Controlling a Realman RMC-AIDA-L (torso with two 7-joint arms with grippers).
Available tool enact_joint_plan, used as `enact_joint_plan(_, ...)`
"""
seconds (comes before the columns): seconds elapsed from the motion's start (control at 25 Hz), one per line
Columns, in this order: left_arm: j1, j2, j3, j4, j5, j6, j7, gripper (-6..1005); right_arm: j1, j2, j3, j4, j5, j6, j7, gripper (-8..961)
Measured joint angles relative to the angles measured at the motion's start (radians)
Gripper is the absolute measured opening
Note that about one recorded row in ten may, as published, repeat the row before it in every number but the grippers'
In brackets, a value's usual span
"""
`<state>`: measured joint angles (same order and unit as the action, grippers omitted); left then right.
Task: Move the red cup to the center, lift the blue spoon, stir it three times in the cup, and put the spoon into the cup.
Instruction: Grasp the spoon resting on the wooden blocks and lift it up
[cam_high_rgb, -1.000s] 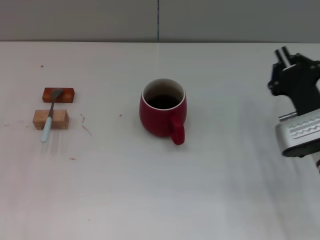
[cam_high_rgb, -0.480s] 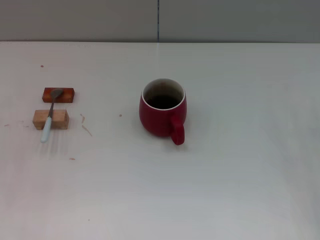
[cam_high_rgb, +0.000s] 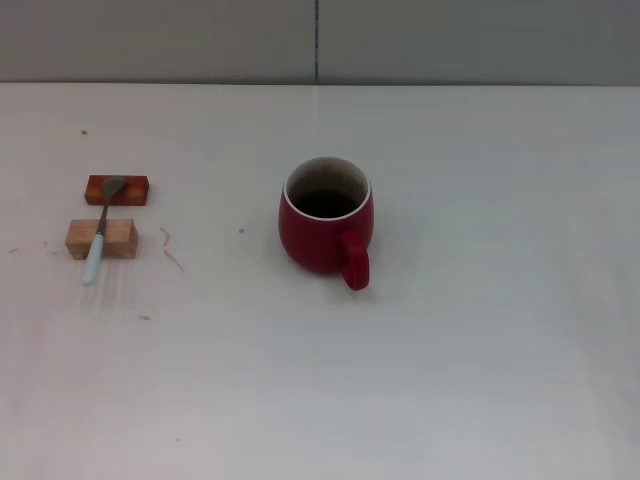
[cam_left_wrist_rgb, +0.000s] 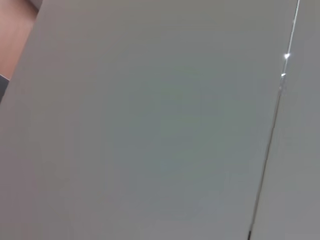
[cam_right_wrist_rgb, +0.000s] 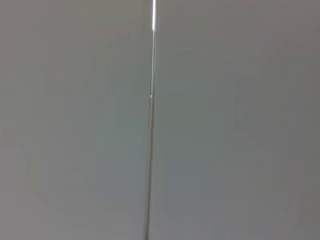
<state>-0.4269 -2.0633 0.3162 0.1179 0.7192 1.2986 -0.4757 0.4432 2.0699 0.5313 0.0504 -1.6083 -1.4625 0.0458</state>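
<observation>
Soft, even light falls from above on the pale tabletop (cam_high_rgb: 480, 380), with no hard glare. The red cup (cam_high_rgb: 326, 225) throws only a faint, short shadow at its base, and the blue spoon (cam_high_rgb: 97, 240) a thin one beside its handle. The head view is slightly soft. Both wrist views show dim, flat grey panels; small bright glints sit along a seam (cam_left_wrist_rgb: 286, 56).

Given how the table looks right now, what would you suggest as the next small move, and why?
Probably bring the left arm down toward the slim pale-blue-handled spoon. The rounded dark-red ceramic mug already stands near the table's middle, handle toward the robot, while the spoon lies untouched across the dark reddish wooden block and the light wooden block on the robot's left. Neither gripper is in view.
</observation>
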Motion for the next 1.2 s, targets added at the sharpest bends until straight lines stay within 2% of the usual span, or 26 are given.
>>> enact_joint_plan(0.12, 0.033, -0.002, 0.050, -0.015, 0.001, 0.053, -0.043, 677, 0.015, -0.001, 0.029, -0.023, 0.001, 0.011, 0.000, 673)
enact_joint_plan(0.2, 0.082, -0.003, 0.121, -0.054, 0.002, 0.175, -0.056, 677, 0.031, -0.001, 0.055, -0.047, 0.002, 0.027, -0.003, 671)
enact_joint_plan(0.32, 0.111, -0.004, 0.156, -0.085, 0.001, 0.251, -0.046, 677, 0.059, -0.005, 0.092, -0.096, 0.002, 0.053, -0.003, 670)
enact_joint_plan(0.36, 0.131, -0.005, 0.177, -0.113, 0.002, 0.308, -0.030, 677, 0.066, -0.011, 0.098, -0.106, 0.002, 0.060, -0.003, 669)
enact_joint_plan(0.4, 0.131, -0.005, 0.177, -0.113, 0.002, 0.308, -0.030, 677, 0.070, -0.015, 0.100, -0.109, 0.002, 0.067, -0.003, 669)
enact_joint_plan(0.44, 0.160, -0.006, 0.206, -0.184, 0.002, 0.419, 0.035, 677, 0.076, -0.023, 0.101, -0.113, 0.002, 0.075, -0.003, 670)
enact_joint_plan(0.64, 0.192, -0.007, 0.226, -0.302, 0.002, 0.560, 0.185, 677, 0.095, -0.054, 0.099, -0.119, 0.002, 0.129, -0.007, 674)
enact_joint_plan(0.88, 0.212, -0.009, 0.277, -0.420, 0.002, 0.602, 0.361, 677, 0.103, -0.066, 0.090, -0.129, -0.003, 0.152, -0.010, 673)
enact_joint_plan(1.2, 0.209, -0.006, 0.316, -0.596, 0.067, 0.617, 0.544, 677, 0.110, -0.067, 0.072, -0.139, -0.007, 0.181, -0.012, 674)
